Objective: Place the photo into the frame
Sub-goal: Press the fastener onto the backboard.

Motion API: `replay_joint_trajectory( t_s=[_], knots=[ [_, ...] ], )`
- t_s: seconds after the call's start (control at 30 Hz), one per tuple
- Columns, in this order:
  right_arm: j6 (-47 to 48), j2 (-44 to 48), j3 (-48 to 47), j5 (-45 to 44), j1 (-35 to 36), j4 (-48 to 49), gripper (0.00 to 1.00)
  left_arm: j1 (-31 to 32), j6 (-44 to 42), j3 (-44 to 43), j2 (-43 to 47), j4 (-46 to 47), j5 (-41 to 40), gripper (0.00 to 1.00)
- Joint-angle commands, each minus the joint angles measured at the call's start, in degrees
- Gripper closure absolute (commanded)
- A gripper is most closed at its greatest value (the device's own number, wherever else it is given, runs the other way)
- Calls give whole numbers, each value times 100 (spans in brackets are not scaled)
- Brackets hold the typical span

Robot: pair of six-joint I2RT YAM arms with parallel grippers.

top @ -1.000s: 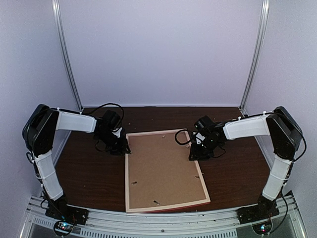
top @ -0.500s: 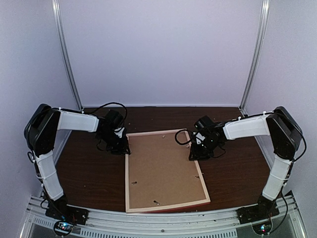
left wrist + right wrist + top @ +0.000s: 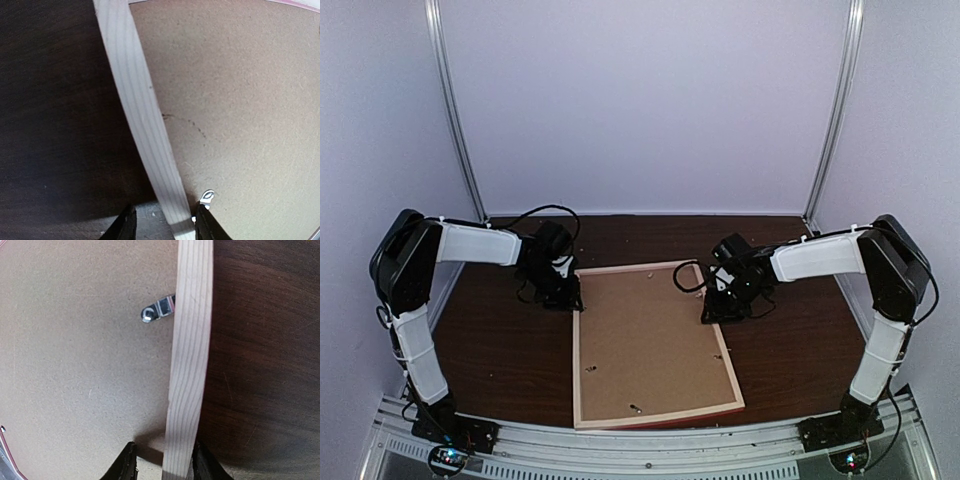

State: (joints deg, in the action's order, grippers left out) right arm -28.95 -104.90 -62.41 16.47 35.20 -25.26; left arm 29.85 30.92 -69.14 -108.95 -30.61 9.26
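The frame (image 3: 576,350) lies face down on the dark table, pale wood back up, with a pink edge showing along its near side. A brown backing board (image 3: 650,340) fills it. The photo is out of view. My left gripper (image 3: 570,297) is low over the left bar near the far corner. In the left wrist view this gripper (image 3: 165,225) is open astride the bar (image 3: 145,125), the left finger clear of the wood. My right gripper (image 3: 715,312) sits on the right bar. In the right wrist view it (image 3: 162,462) is open astride that bar (image 3: 190,340), outer finger against the wood.
Small metal retaining tabs (image 3: 206,197) (image 3: 157,310) stick out from the bars over the backing board (image 3: 240,100) (image 3: 75,340). Dark bare table (image 3: 500,350) lies on both sides of the frame. White walls and metal posts enclose the back and sides.
My left gripper has turned slightly in place at the far-left corner of the frame and its jaws have narrowed a little. The right arm and the frame have not moved.
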Motion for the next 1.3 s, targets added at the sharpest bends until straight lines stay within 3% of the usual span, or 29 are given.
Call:
replay_joint_trajectory(
  t_s=[0.0,0.87,1.27],
  knots=[
    [-23,-584,326,12,56,20,63,-5,-59,-35,-155,-196,-125,57],
    [-31,-645,317,74,68,65,63,3,13,-22,66,-133,147,48],
    [-32,-674,304,74,74,65,63,4,-101,65,53,-274,-1,62]
  ],
)
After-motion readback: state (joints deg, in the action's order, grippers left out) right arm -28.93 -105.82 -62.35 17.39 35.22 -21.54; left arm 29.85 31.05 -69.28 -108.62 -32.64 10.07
